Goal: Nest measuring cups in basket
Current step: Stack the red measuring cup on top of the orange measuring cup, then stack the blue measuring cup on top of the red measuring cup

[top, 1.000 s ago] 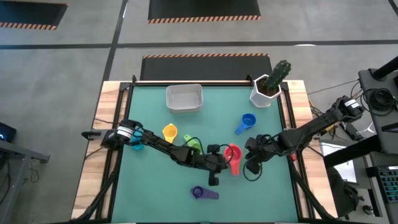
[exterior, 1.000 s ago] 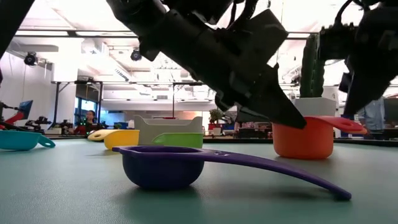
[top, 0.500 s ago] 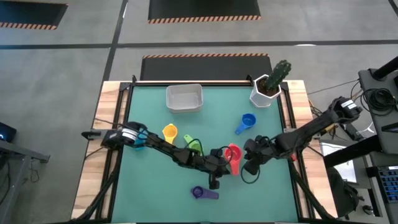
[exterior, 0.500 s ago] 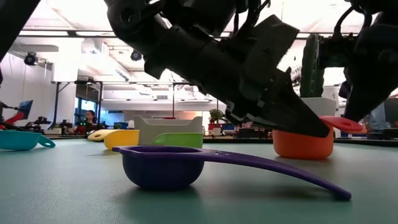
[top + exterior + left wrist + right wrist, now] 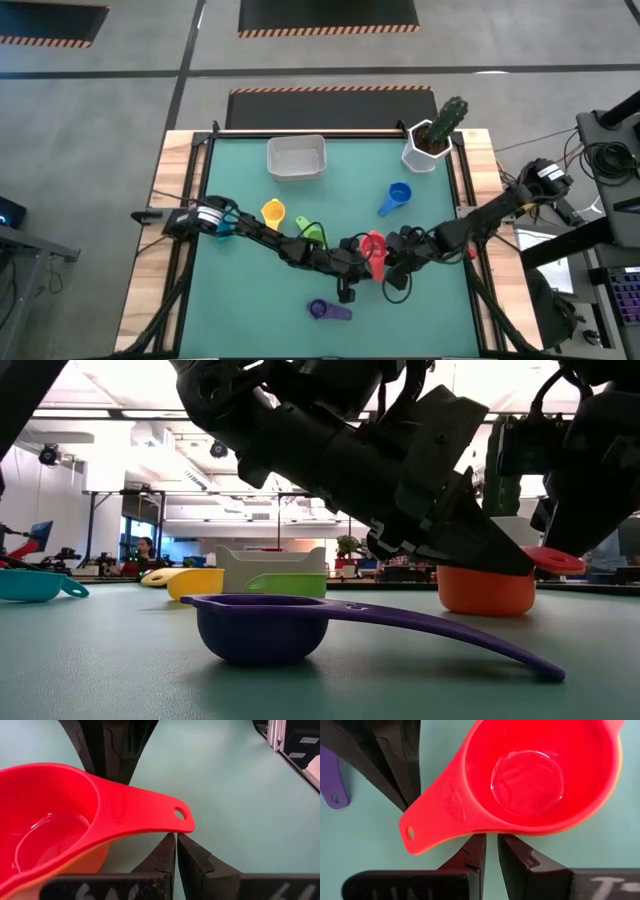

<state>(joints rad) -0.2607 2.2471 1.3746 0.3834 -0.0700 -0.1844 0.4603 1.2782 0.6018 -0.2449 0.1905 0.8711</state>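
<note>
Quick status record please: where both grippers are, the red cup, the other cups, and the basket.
left gripper: shut, beside the red cup's handle
right gripper: fingers slightly apart, at the red cup's other side, holding nothing
red cup: nested in orange cup, on the mat
basket: empty, far side
loose cups: yellow cup, green cup, blue cup, purple cup

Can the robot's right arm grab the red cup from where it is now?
Probably yes. The right gripper sits right beside the red cup, fingers slightly apart, nothing between them. But the shut left gripper crowds the cup's handle.
</note>
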